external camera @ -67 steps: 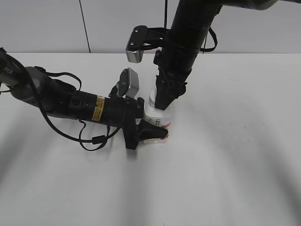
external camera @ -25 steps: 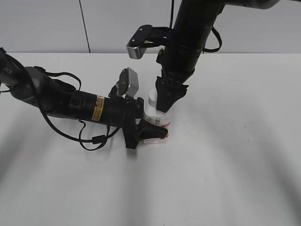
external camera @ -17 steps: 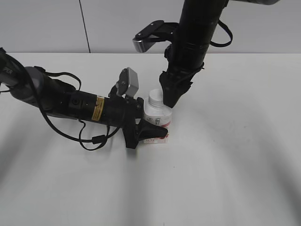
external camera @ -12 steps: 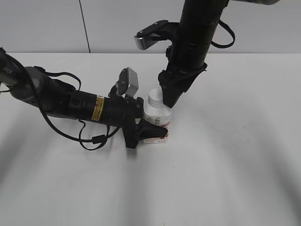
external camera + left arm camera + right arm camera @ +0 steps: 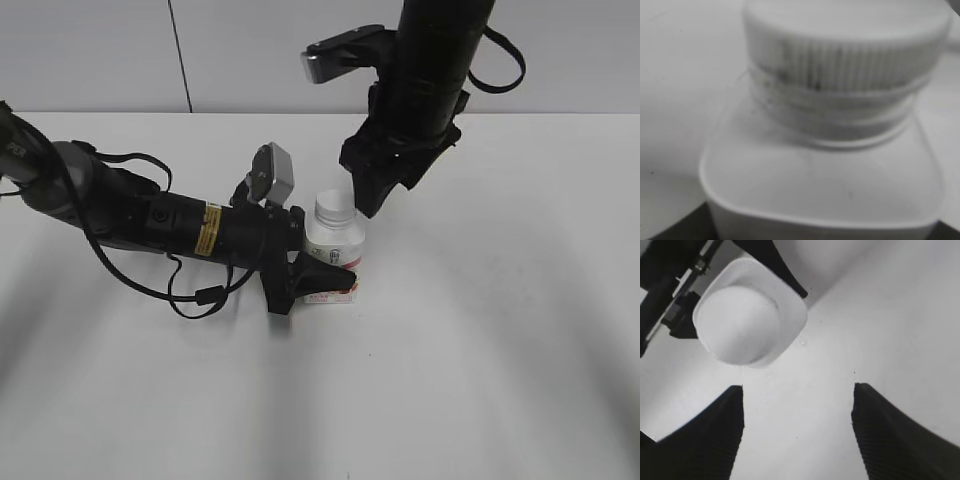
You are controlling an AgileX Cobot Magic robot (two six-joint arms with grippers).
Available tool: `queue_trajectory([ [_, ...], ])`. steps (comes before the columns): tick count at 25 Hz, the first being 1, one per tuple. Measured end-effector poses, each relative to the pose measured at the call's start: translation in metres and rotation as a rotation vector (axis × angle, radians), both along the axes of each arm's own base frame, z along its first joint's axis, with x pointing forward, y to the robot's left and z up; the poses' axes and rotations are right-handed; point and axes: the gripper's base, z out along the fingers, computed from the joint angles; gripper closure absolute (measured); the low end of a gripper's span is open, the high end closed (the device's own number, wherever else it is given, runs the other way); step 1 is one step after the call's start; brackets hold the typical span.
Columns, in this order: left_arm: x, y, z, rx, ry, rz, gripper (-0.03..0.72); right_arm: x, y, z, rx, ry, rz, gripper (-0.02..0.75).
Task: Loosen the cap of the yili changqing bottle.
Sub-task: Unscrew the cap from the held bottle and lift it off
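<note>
The yili changqing bottle (image 5: 334, 248) stands upright on the white table, white with a pink-red label at its foot. Its white ribbed cap (image 5: 334, 208) sits on the neck. My left gripper (image 5: 318, 281) lies low and is shut on the bottle's lower body. The left wrist view shows the bottle's shoulders (image 5: 825, 185) and cap (image 5: 845, 45) very close. My right gripper (image 5: 372, 203) is open and empty, lifted just right of and above the cap. In the right wrist view its jaws (image 5: 797, 390) frame bare table, with the cap (image 5: 737, 325) at the upper left.
The white table (image 5: 480, 330) spreads out on all sides of the bottle. A pale wall (image 5: 100, 50) with a dark vertical seam stands behind the table's far edge. The left arm and its cables (image 5: 150, 215) lie across the table's left part.
My right gripper has let go of the cap, opened, and risen up and to the right. The left gripper and the bottle have stayed put.
</note>
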Motion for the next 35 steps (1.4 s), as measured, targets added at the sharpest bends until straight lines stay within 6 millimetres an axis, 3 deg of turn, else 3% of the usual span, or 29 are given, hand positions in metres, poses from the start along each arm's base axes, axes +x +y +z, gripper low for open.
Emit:
queue_trajectory([
  [8, 0.0, 0.0, 0.0, 0.0, 0.0, 0.0, 0.295, -0.012, 0.001, 0.001, 0.056, 0.073, -0.1, 0.228],
  [21, 0.0, 0.0, 0.0, 0.0, 0.001, 0.001, 0.295, -0.014, 0.004, 0.006, 0.105, 0.179, -0.485, 0.236],
  [35, 0.0, 0.0, 0.0, -0.001, 0.002, 0.0, 0.295, -0.003, 0.013, 0.009, 0.243, 0.108, -0.57, 0.236],
])
